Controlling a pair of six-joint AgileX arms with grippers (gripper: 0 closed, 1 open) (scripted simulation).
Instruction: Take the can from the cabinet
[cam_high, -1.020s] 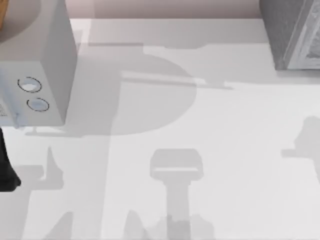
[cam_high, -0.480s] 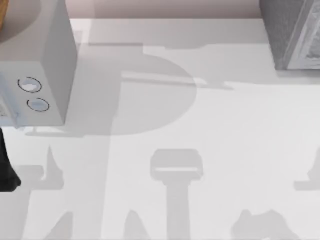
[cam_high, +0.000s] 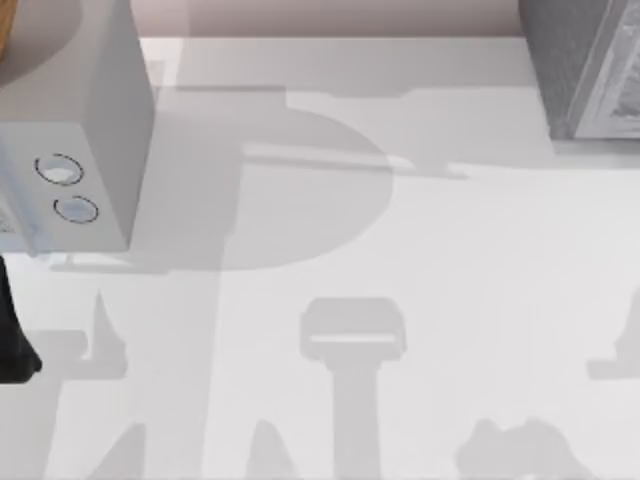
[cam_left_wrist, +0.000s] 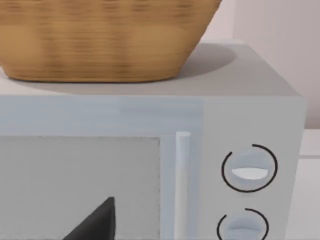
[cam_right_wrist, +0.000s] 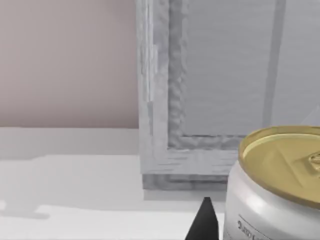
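Can (cam_right_wrist: 277, 182), silver body with a gold lid, is sitting close under the right wrist camera, upright as far as the lid shows. It is lying outside the cabinet (cam_right_wrist: 200, 100), just in front of the framed front panel, with a strip of white table (cam_right_wrist: 70, 175) showing beside it. Whether it is resting on the table or hanging in a grip, I cannot tell.

One dark fingertip (cam_right_wrist: 204, 222) of the right gripper is showing just beside the can's wall; contact cannot be made out, and whether the fingers are wide or closed on the can I cannot tell.

From above, the cabinet (cam_high: 585, 70) is sitting at the table's far right corner, dark speckled side facing the centre.

At the far left the smooth grey box with two dials (cam_high: 70, 130) is standing, a wicker basket (cam_left_wrist: 100, 40) resting on its top. The left arm (cam_high: 12, 340) is idling at the table's left edge, its wrist camera facing that box's door; a dark fingertip (cam_left_wrist: 97, 222) is showing low against the door, finger state not readable.

Risks, as judgement: if the grip is off-centre or loose, the smooth can could be slipping or tipping on any lift. Any sideways swing could be knocking it against the cabinet frame.
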